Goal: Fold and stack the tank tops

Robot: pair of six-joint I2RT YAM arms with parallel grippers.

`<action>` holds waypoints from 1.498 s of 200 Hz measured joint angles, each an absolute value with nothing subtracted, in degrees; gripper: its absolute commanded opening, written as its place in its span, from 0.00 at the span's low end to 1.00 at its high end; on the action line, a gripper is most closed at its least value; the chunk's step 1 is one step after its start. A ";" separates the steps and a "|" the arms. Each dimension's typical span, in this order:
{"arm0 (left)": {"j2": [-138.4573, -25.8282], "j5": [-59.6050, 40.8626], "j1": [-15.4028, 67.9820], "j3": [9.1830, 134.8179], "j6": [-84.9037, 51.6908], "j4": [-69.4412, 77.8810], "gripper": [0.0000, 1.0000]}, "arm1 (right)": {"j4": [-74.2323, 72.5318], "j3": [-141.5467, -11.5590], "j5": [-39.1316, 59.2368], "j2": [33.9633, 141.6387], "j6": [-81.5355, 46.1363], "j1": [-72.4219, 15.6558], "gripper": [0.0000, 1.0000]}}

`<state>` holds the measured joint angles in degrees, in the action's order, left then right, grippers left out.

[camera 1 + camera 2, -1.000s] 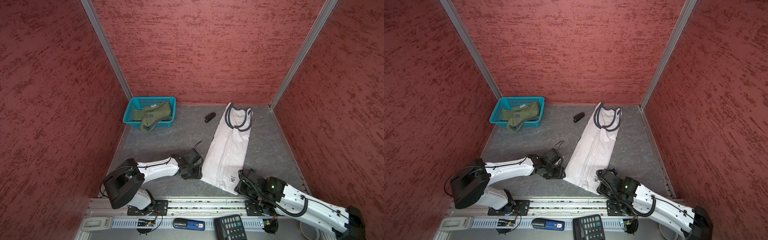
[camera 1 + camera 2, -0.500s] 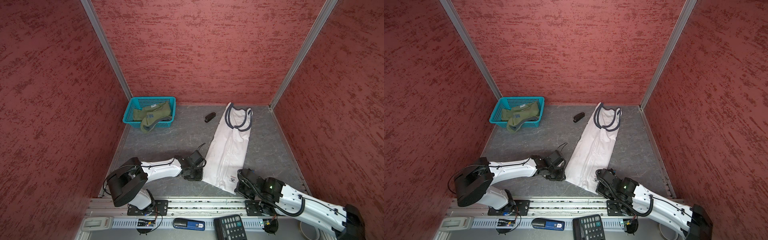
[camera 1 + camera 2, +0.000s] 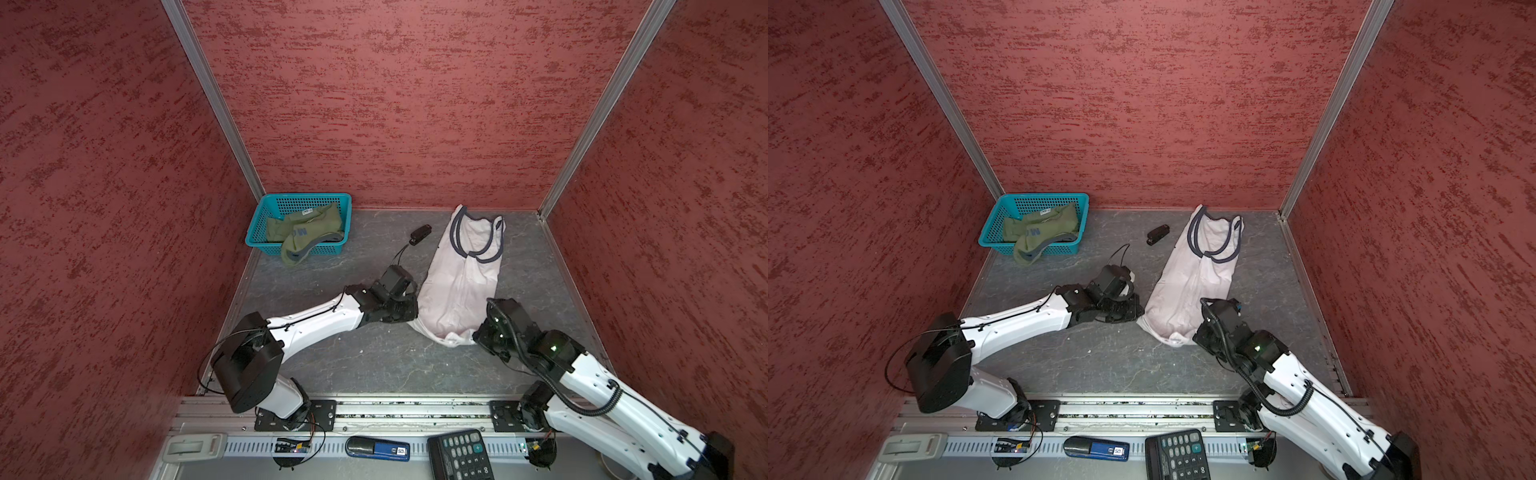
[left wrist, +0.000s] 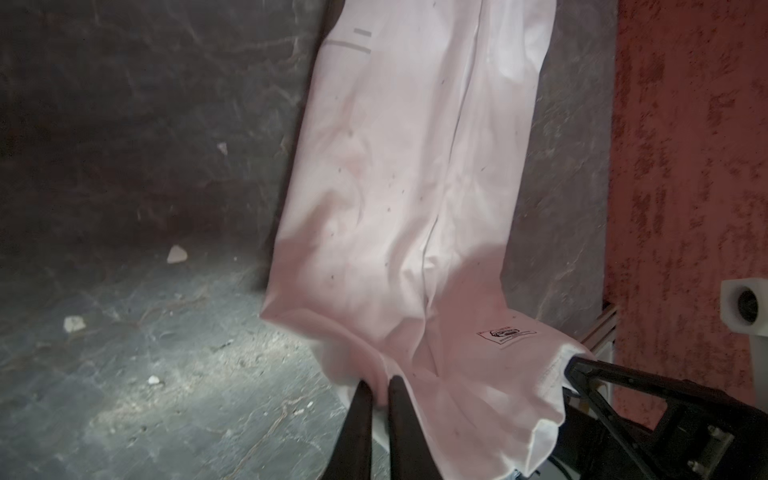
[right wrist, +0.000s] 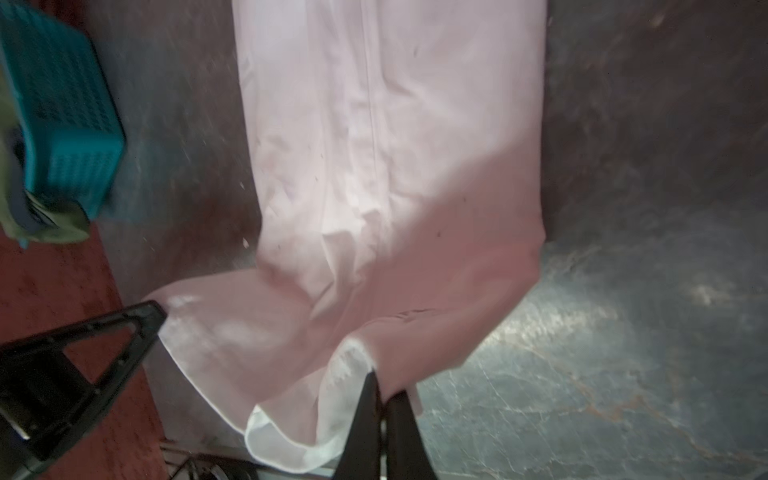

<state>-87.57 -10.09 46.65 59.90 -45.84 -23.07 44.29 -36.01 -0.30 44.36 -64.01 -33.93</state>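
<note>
The label (image 4: 505,333) on the white tank top (image 4: 395,166) is unreadably small; folds half hide the olive tank top (image 3: 305,226).

Counter (image 3: 374,357): dark grey, stone-veined slab, walled by red textured panels (image 3: 395,104) on three sides. Directly on it: a teal plastic mesh basket (image 3: 259,216) in the back left corner, a small black oblong object (image 3: 420,233) near the back middle, and a white sleeveless tank top (image 3: 461,286) with dark grey-blue trim laid lengthwise right of centre, straps toward the back wall. Small pale scraps (image 4: 176,253) dot the bare surface beside the tank top's hem end.
</note>
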 measured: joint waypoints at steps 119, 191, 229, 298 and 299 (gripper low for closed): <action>-116.86 -13.23 39.09 98.13 -43.42 -25.52 0.10 | 28.51 -46.17 10.13 67.11 -38.37 -0.40 0.00; -130.02 -13.96 38.79 113.12 -42.63 -26.00 0.09 | 19.53 -48.80 15.44 77.97 -36.38 5.43 0.00; -134.34 -13.06 38.68 118.67 -42.68 -26.65 0.09 | 16.32 -49.32 16.84 82.61 -36.36 6.24 0.00; -138.34 -11.49 37.89 121.54 -43.97 -27.49 0.09 | 12.93 -51.99 18.11 90.41 -36.12 7.27 0.00; -138.45 -11.46 37.87 121.71 -44.03 -27.51 0.09 | 12.88 -52.05 18.11 90.50 -36.12 7.29 0.00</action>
